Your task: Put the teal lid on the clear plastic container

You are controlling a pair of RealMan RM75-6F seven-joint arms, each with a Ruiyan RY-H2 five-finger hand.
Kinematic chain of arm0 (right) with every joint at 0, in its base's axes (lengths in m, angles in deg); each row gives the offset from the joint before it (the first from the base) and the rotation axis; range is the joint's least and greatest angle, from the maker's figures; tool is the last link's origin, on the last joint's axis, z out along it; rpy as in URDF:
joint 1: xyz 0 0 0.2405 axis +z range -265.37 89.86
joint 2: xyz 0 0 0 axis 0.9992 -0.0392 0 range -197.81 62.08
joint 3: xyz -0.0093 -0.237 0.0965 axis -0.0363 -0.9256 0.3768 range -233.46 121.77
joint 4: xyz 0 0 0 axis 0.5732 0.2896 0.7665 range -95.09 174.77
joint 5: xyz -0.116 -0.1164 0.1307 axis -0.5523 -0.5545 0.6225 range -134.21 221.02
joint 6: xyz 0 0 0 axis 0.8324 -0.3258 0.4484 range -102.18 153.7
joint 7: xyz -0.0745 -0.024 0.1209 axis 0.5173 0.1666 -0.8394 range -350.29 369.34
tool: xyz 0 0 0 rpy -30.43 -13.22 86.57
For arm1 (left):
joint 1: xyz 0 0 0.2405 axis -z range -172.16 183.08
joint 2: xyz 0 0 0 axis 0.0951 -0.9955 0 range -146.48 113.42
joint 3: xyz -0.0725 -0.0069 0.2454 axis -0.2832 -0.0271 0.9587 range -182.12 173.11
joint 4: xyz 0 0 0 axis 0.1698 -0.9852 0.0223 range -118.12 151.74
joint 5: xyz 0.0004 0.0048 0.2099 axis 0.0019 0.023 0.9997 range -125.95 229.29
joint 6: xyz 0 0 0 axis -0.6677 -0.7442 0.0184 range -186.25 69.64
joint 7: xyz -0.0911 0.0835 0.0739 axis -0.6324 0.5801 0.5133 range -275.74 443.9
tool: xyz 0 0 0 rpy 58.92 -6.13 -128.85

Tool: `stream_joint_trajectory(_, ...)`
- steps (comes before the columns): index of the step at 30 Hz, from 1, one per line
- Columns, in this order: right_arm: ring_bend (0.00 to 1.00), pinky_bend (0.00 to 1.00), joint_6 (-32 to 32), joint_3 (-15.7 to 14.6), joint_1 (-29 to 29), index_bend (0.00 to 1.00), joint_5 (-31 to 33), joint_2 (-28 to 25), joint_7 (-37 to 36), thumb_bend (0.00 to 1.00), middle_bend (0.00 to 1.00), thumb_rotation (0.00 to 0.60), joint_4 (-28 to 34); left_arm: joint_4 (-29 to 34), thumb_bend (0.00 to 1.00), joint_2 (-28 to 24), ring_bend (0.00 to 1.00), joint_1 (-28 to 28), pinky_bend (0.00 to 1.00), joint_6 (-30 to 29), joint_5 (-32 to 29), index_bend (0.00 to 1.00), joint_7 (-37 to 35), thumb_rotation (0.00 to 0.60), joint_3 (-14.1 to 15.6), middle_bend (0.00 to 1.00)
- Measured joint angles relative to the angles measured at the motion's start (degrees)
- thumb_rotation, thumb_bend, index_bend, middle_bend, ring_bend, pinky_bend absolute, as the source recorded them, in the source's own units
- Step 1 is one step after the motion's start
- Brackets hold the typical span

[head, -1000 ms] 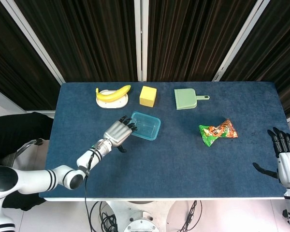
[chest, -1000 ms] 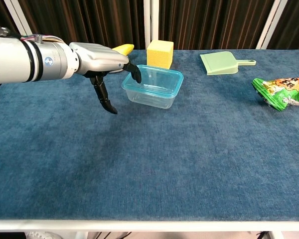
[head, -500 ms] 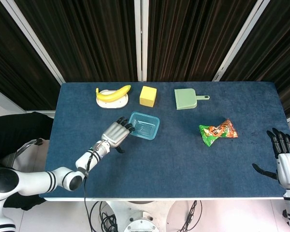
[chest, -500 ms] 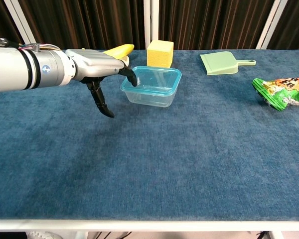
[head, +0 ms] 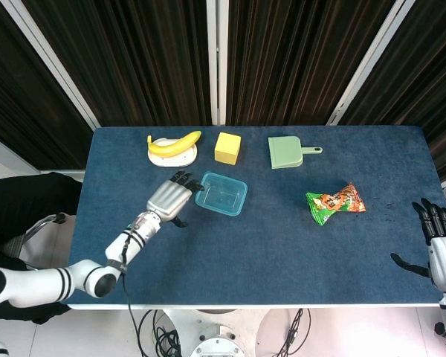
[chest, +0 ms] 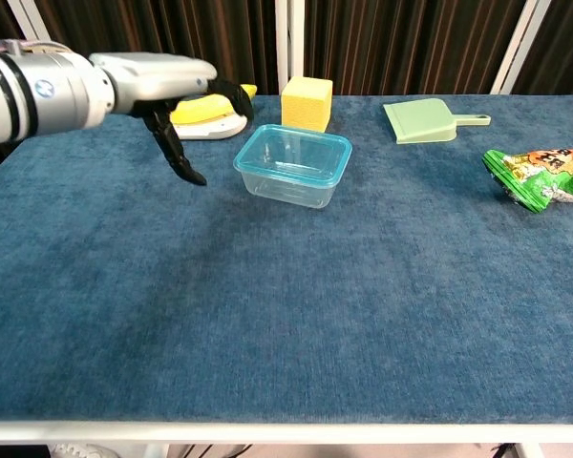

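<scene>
Both hands show from the head: left hand spread, holding nothing, just beside the container mid-table; right hand splayed, empty, at the right edge. Chest view catches only the left hand, thumb hanging down, clear of the container.

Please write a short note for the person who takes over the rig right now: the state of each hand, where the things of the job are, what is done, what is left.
Left hand: open, holds nothing, raised just left of the container, apart from it.
Right hand: open, holds nothing, at the table's right edge.
Container: upright, mid-table, in front of the yellow block. It has a teal rim; I cannot tell whether that is the lid already seated.
No separate lid shows in either view.
Left: check for the lid; if missing, find it and press it on.
</scene>
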Motion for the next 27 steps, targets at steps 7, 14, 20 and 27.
stream_joint_trajectory(7,0.00,0.00,3.29,-0.36,1.39,0.00,-0.37,-2.60,-4.10,0.04,0.00,0.600,-0.43,2.89,0.03,-6.57,0.00,-10.43,0.05,-13.79,5.29,0.21,-5.95,0.600,-0.20,0.15)
stream_joint_trajectory(14,0.00,0.00,4.47,-1.42,1.96,0.00,-2.12,-2.85,-9.62,0.04,0.00,0.600,-1.70,3.09,0.03,-11.35,0.00,-23.39,0.01,-27.70,12.04,0.19,-11.12,0.600,3.43,0.14)
stream_joint_trajectory(20,0.00,0.00,2.11,-2.06,1.21,0.00,-3.36,-0.51,-8.41,0.04,0.00,0.600,-3.08,3.71,0.03,-13.59,0.00,-33.81,0.00,-37.35,16.87,0.19,-13.54,0.600,7.59,0.14)
stream_joint_trajectory(27,0.00,0.00,-0.15,-2.81,0.00,0.00,-4.27,0.59,-6.18,0.04,0.00,0.600,-3.11,6.87,0.03,-14.93,0.00,-42.57,0.00,-42.70,19.43,0.19,-12.23,0.600,11.17,0.14)
